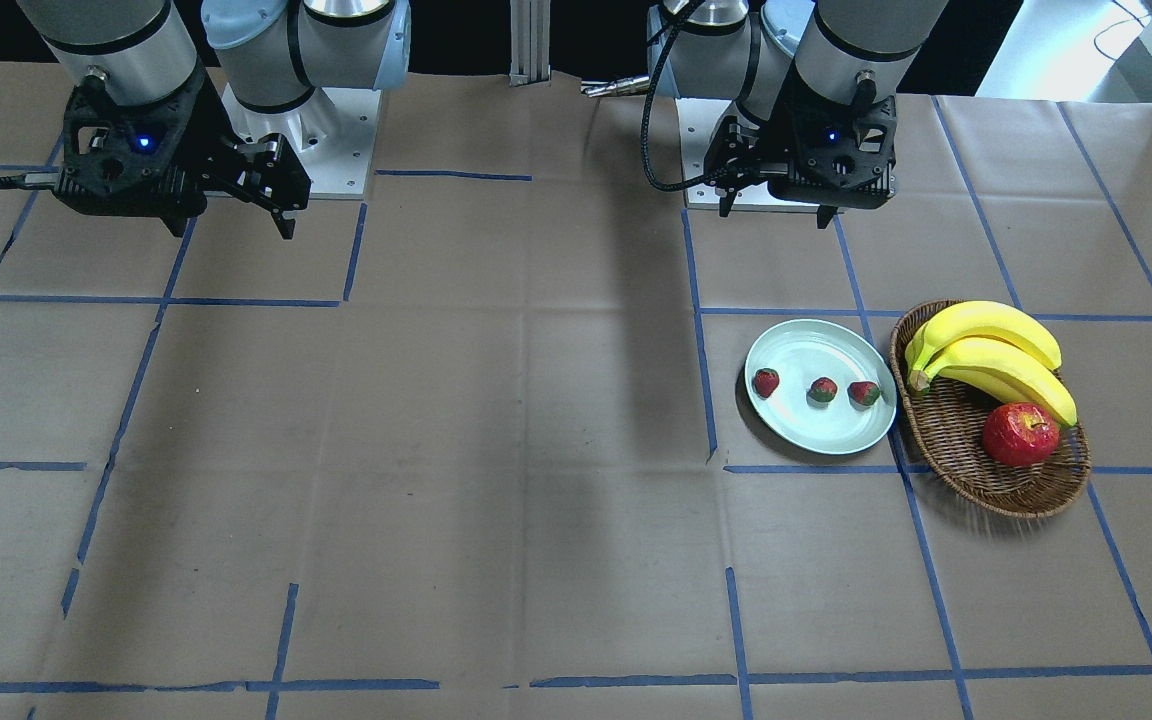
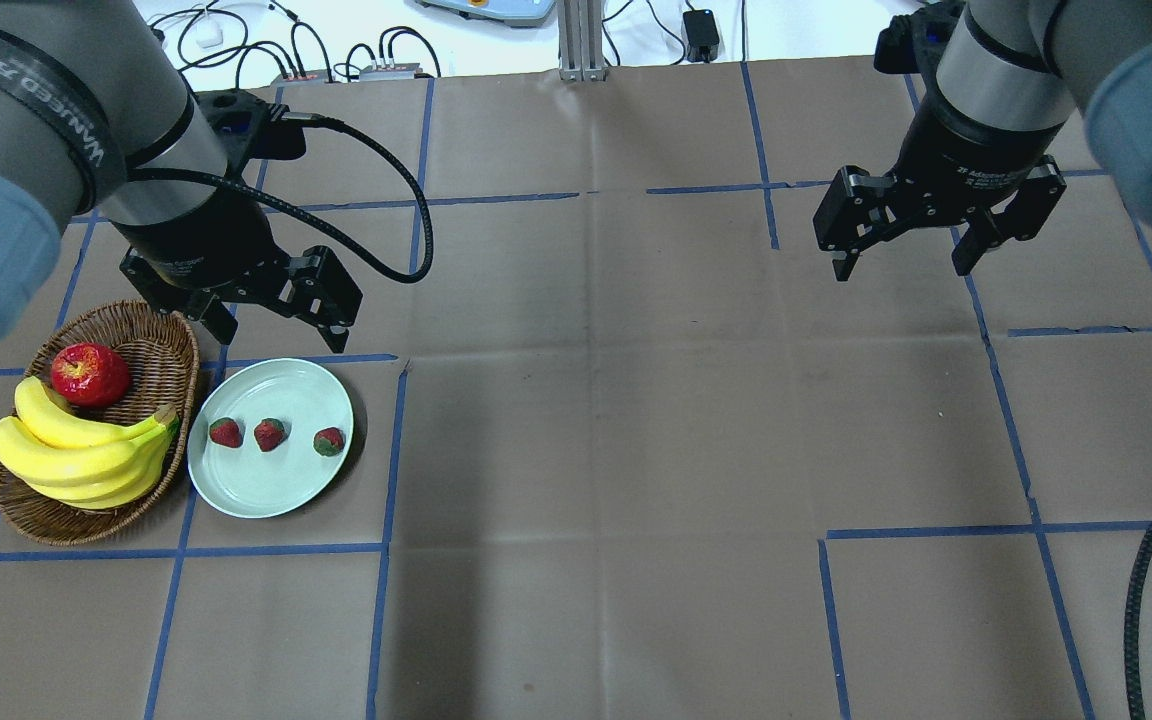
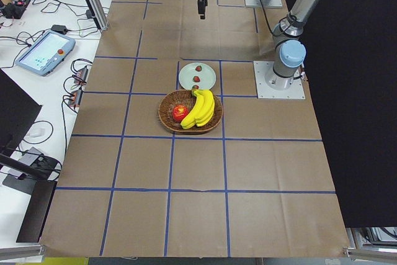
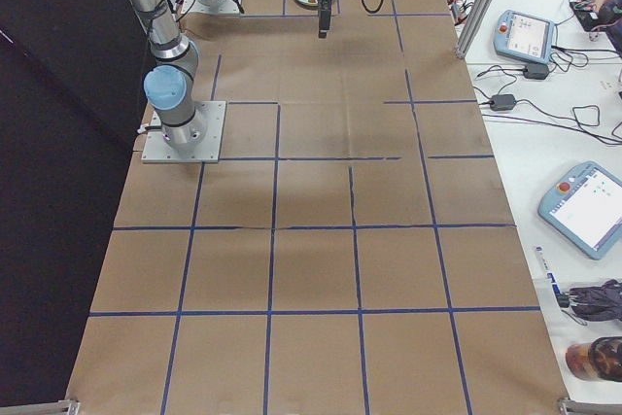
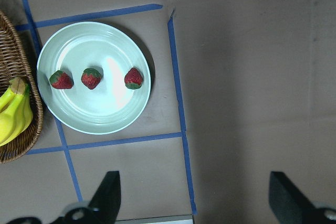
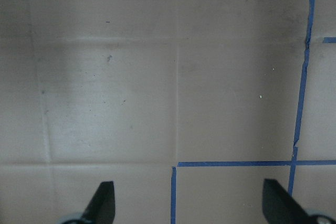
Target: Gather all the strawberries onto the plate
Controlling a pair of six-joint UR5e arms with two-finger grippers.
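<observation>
Three strawberries point(image 2: 226, 433) point(image 2: 269, 434) point(image 2: 329, 441) lie in a row on the pale mint plate point(image 2: 276, 390), apart from each other. The front-facing view shows the same strawberries point(image 1: 766, 382) point(image 1: 823, 390) point(image 1: 864, 393) on the plate point(image 1: 816, 345), and so does the left wrist view with its strawberries point(image 5: 61, 80) point(image 5: 91, 78) point(image 5: 133, 78) and plate point(image 5: 94, 43). My left gripper point(image 2: 271, 335) point(image 5: 194, 198) hangs open and empty, raised above the table beside the plate. My right gripper point(image 2: 903, 268) point(image 6: 189, 203) is open and empty over bare paper far across the table.
A brown wicker basket point(image 2: 151, 330) touches the plate's side and holds a red apple point(image 2: 89, 374) and a bunch of bananas point(image 2: 76, 455). Brown paper with blue tape lines point(image 2: 391, 450) covers the table. Cables and tablets lie on the side bench point(image 3: 46, 51).
</observation>
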